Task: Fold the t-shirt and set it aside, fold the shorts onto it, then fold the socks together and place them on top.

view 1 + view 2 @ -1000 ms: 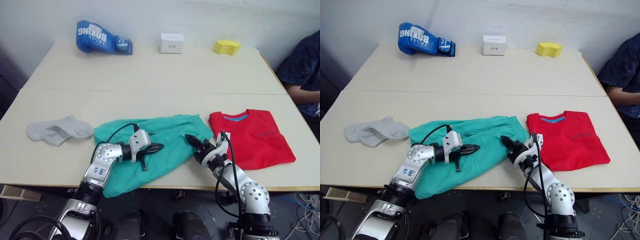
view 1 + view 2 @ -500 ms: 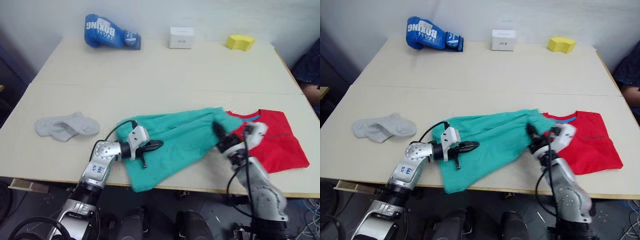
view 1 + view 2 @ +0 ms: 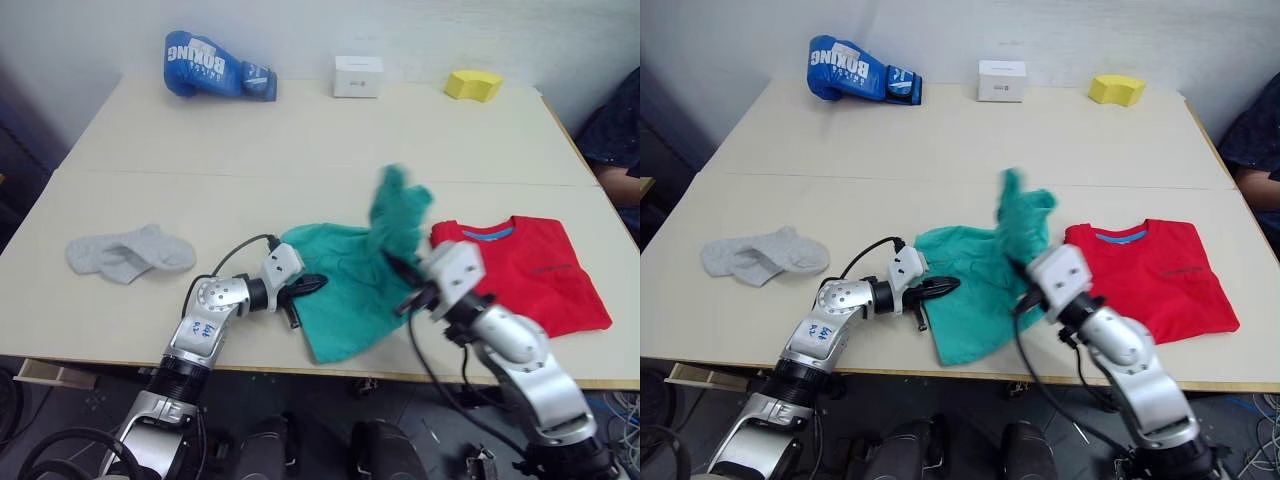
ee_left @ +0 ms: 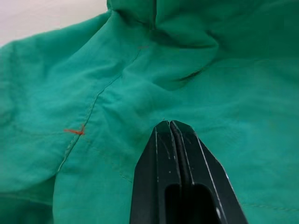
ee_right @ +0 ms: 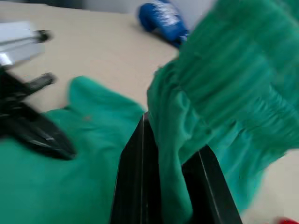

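Left eye view: the right claw (image 3: 400, 285), clamped on the shorts (image 3: 345, 290), lifts their waistband; the left claw (image 3: 308, 285), fingers together, pins the opposite end on the bench (image 3: 300, 140); the folded t-shirt (image 3: 525, 275) lies just beyond the right claw.

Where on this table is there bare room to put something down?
The widest bare stretch lies between the boxing glove, white box and yellow block and the clothes nearer the robot. That near edge is crowded: socks, shorts, t-shirt.
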Controlling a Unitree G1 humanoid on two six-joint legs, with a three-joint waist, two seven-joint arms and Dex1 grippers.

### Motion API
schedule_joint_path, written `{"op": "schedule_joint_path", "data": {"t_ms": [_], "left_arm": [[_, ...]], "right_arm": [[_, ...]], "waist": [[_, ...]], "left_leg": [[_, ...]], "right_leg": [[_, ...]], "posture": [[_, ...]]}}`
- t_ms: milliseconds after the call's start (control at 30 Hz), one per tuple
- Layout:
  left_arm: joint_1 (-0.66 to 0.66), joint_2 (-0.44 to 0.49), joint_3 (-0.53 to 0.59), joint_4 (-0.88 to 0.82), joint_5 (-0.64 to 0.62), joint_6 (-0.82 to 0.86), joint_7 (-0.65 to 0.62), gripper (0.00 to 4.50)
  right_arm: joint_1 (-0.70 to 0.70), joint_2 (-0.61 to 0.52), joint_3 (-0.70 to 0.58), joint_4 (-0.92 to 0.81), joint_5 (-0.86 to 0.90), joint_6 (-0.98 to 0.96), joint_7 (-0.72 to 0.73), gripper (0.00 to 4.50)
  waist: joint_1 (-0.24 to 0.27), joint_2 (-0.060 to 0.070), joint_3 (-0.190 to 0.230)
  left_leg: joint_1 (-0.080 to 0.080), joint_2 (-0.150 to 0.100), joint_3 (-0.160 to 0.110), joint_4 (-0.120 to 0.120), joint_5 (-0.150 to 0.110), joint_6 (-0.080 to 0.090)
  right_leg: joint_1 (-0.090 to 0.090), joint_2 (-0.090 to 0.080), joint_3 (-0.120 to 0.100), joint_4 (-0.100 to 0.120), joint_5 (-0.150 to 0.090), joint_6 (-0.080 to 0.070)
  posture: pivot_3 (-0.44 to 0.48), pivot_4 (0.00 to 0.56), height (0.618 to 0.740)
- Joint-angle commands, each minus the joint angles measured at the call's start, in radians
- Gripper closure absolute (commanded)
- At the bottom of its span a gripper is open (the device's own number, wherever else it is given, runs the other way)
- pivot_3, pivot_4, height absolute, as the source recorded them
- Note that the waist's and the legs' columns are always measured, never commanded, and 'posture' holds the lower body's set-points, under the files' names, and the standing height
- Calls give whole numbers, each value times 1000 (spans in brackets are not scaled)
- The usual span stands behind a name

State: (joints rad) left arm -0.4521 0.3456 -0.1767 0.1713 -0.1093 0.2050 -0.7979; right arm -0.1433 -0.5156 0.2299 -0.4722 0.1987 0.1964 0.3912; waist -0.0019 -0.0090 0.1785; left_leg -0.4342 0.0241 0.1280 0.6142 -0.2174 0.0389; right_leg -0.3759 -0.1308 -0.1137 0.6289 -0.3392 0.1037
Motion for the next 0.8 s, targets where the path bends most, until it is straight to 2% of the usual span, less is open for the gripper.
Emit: {"op": "schedule_joint_path", "data": {"t_ms": [33, 200, 367, 467, 567, 633, 800], "left_arm": [[20, 14, 4, -36, 1, 29, 8, 4500], [50, 35, 21, -72, -10, 66, 17, 4500], [95, 76, 57, -139, -35, 114, 14, 4500], [135, 110, 97, -213, -89, 151, -9, 4500], [191, 151, 156, -306, -157, 203, -27, 4500], [212, 165, 211, -355, -195, 244, 0, 4500], [248, 170, 329, -484, -292, 352, 67, 4500]], "right_arm": [[-34, 43, 87, 48, -68, 0, 36, 4473], [-92, 74, 158, 158, -137, -78, 115, 4473], [-94, 75, 160, 180, -76, -56, 241, 4473], [-97, 76, 114, 164, 29, -12, 325, 3770], [-96, 46, 65, 138, 177, -2, 467, 2787], [-86, 7, 41, 110, 297, 105, 548, 2109], [-62, -88, -50, 23, 549, 323, 639, 375]], "waist": [[0, 0, 0], [-1, -1, 0], [-6, -1, 0], [-11, -1, 0], [-11, -1, 0], [-9, -1, 0], [2, -1, 1]], "left_leg": [[0, -1, 0, 0, 0, 0], [0, -2, 0, 1, 0, 1], [1, 0, 0, 1, 0, 0], [1, 1, 0, 1, 0, 0], [2, 1, 0, 1, 0, 0], [2, 1, -1, 1, 0, 1], [1, 1, -4, 1, -4, 6]], "right_leg": [[0, 0, 0, 0, 0, 0], [1, -1, 0, 0, 0, -1], [1, 0, 0, 1, 0, -1], [1, 0, 0, 1, 0, -1], [2, 0, 0, 1, 0, -1], [2, 0, 0, 1, 1, -1], [3, -1, -1, 0, 2, -3]], "posture": [[0, 150, 740], [0, 150, 740], [0, 150, 740], [0, 150, 740], [0, 150, 740], [0, 150, 740], [0, 150, 740]]}}
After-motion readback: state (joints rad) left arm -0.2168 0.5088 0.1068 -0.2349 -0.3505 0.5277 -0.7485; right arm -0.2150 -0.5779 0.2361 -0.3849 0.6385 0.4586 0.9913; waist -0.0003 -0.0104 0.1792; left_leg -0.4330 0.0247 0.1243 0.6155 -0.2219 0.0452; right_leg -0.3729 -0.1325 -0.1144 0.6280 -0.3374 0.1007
